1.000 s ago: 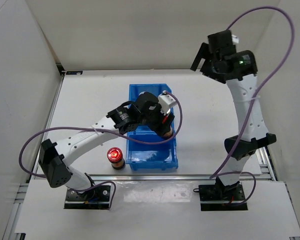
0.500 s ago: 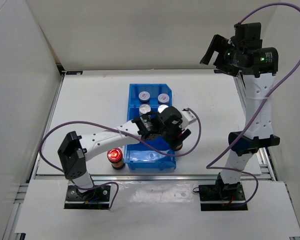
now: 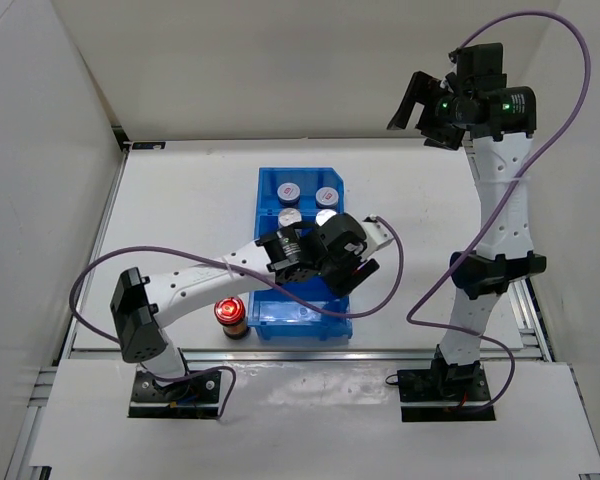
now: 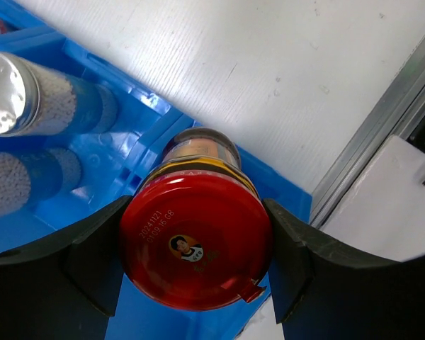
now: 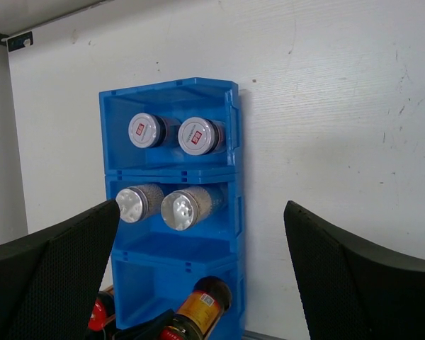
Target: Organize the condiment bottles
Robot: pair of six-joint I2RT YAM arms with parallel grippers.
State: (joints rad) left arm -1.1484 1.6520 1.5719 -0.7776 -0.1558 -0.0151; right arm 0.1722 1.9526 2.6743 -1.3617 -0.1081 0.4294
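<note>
Left gripper (image 4: 197, 237) is clamped by its two fingers (image 4: 92, 262) on the cap of a red-capped jar (image 4: 191, 255), which is tilted over the near compartment of the blue bin (image 3: 305, 320), by its right wall. Four silver-capped jars (image 3: 291, 217) fill the middle and far compartments. Another red-capped jar (image 3: 230, 312) stands on the table (image 3: 180, 210), just left of the bin. Right gripper (image 3: 417, 105) hangs high with its jaws wide apart, holding nothing.
</note>
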